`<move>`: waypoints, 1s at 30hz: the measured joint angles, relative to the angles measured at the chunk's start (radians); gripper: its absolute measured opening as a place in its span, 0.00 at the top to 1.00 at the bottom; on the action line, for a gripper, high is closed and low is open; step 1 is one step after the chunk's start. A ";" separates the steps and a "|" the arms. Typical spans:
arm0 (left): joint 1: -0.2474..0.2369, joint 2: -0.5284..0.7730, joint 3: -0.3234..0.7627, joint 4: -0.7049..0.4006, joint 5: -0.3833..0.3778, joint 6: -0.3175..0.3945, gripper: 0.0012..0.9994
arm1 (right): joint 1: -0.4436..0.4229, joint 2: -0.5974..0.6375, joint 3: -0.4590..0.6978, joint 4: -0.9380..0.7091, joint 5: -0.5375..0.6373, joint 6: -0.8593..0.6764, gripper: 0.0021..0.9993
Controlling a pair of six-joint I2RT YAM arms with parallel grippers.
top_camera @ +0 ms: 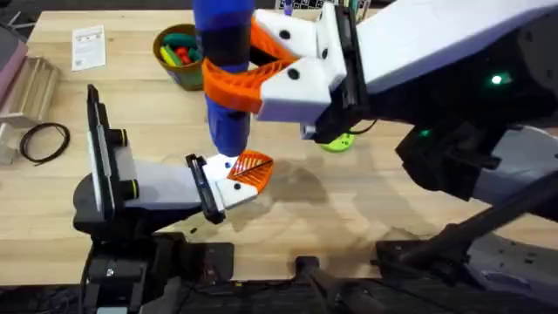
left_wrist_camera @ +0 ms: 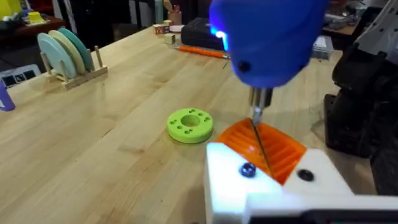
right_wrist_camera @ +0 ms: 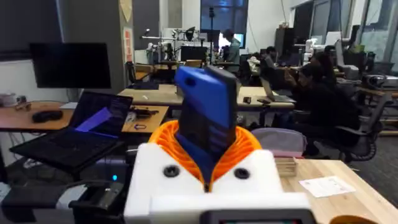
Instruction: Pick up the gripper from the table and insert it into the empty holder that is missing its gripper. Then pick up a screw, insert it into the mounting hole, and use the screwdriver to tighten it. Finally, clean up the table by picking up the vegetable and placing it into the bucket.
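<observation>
My right gripper (top_camera: 232,85) reaches across the table (top_camera: 349,209) and is shut on the blue screwdriver (top_camera: 222,52), held upright between its orange pads (right_wrist_camera: 249,146). The screwdriver (left_wrist_camera: 267,37) has its thin bit (left_wrist_camera: 258,121) pointing down onto the orange ribbed gripper (left_wrist_camera: 277,149), which sits in the white holder (left_wrist_camera: 273,186) of my left gripper (top_camera: 248,171). A dark screw head (left_wrist_camera: 247,170) shows on the holder's face. The left jaws stand together. The bucket (top_camera: 179,54) with toy vegetables stands at the back left. The loose vegetable is out of view.
A lime-green disc with holes (top_camera: 336,141) lies right of the screwdriver. A wooden rack (top_camera: 30,83), a coiled black cable (top_camera: 44,139) and a paper card (top_camera: 87,48) occupy the left side. A plate rack (left_wrist_camera: 65,53) and an orange pen (left_wrist_camera: 202,51) sit farther off.
</observation>
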State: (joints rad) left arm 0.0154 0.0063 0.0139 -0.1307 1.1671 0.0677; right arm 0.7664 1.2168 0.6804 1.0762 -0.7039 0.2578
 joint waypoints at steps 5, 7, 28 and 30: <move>0.000 0.000 0.000 0.000 0.000 0.000 0.99 | 0.006 0.031 0.000 0.000 -0.013 -0.006 0.98; 0.000 0.000 0.000 0.000 0.000 0.000 0.99 | 0.013 0.043 0.000 0.000 -0.015 -0.009 0.98; 0.000 0.000 0.000 0.000 0.000 0.000 0.99 | 0.042 0.048 0.000 0.000 -0.023 -0.063 0.98; 0.000 0.000 0.000 0.000 0.000 0.000 0.99 | 0.051 0.048 0.000 0.000 -0.023 -0.072 0.98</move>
State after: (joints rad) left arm 0.0154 0.0063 0.0139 -0.1307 1.1671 0.0677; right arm 0.8173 1.2652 0.6804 1.0763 -0.7269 0.1856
